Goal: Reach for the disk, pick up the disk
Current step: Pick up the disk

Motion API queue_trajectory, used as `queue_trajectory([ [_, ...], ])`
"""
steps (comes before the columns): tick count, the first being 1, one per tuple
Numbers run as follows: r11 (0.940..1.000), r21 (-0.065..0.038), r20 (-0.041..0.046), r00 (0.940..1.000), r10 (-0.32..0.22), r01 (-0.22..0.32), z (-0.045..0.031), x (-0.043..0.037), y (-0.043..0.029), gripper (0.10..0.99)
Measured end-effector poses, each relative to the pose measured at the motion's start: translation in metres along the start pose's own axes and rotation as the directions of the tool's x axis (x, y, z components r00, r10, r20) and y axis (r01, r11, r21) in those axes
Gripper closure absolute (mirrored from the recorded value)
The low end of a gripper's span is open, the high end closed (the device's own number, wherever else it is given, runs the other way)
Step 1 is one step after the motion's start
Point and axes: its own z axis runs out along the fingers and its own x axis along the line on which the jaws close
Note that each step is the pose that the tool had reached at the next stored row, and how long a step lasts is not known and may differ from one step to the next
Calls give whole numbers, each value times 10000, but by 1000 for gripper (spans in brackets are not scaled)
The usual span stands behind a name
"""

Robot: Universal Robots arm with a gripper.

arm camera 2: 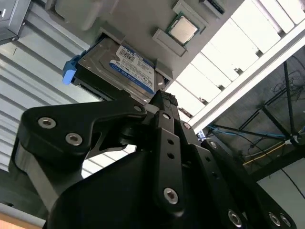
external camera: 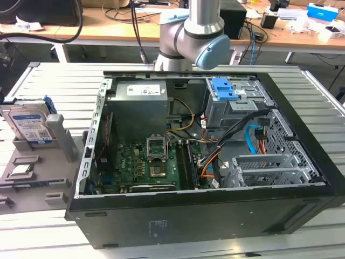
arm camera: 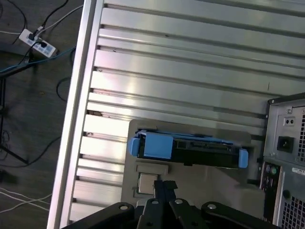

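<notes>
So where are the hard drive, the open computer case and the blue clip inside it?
Hard drive (external camera: 29,127): exterior view, on its blue-and-white label.
Computer case (external camera: 215,216): exterior view, on its black near side wall.
Blue clip (external camera: 223,89): exterior view, on its flat top.

Electronics lab, opened computer case, cable-strewn benches

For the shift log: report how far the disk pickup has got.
Done: nothing lifted. The disk stands on edge in its grey holder at the exterior view's left, beside the open computer case. In hand: the reach. In both wrist views the gripper points toward the disk, shut, holding nothing and apart from it. Left: the grasp and the lift.
</notes>
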Motion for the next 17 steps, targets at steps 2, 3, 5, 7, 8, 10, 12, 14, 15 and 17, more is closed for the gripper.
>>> queue_trajectory([
  [2,9991,-1,-16,9991,-425,425,0,0,0,980],
  [3,9986,0,-20,9986,-528,528,0,0,0,980],
  [5,9970,-1,-29,9970,-774,774,0,0,0,980],
  [7,9934,-3,-43,9934,-1148,1148,0,0,0,980],
  [8,9913,-3,-50,9913,-1314,1314,0,0,0,980],
  [10,9888,-3,-57,9888,-1494,1494,0,0,0,980],
  [12,9864,-5,-62,9864,-1645,1645,0,0,0,980],
  [14,9805,-7,-74,9805,-1963,1963,0,0,0,980],
  [15,9789,-7,-77,9789,-2044,2044,0,0,0,980],
  [17,9737,-9,-87,9737,-2277,2277,0,0,0,980],
])
